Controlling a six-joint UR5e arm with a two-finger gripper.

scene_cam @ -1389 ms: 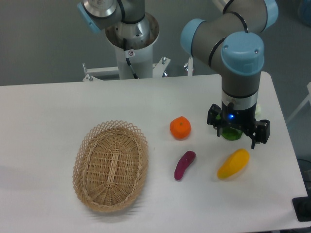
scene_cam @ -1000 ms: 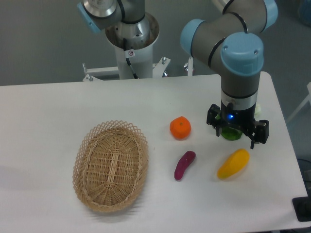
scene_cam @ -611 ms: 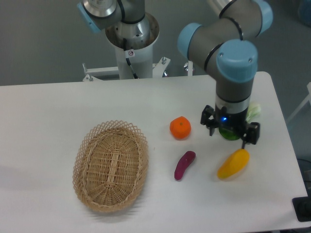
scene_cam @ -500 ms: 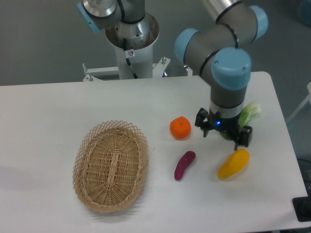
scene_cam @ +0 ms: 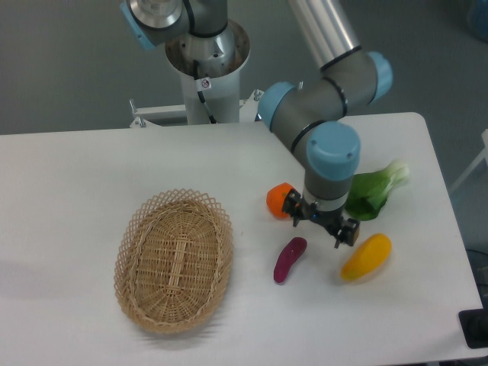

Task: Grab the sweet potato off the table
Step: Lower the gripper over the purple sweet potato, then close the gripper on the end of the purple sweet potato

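Observation:
The sweet potato is a slender magenta-purple piece lying on the white table, right of the basket. My gripper hangs just above and to the right of the sweet potato's upper end, apart from it. Its two fingers are spread, and nothing is between them. It stands between the round orange and the yellow-orange fruit, and partly hides the orange.
An oval wicker basket lies on the left half of the table. A green leafy vegetable lies behind the gripper at the right. The robot base stands behind the table's far edge.
The gripper has moved left and slightly down, from over the green vegetable to just beside the sweet potato. The green vegetable is now uncovered. The objects have not moved.

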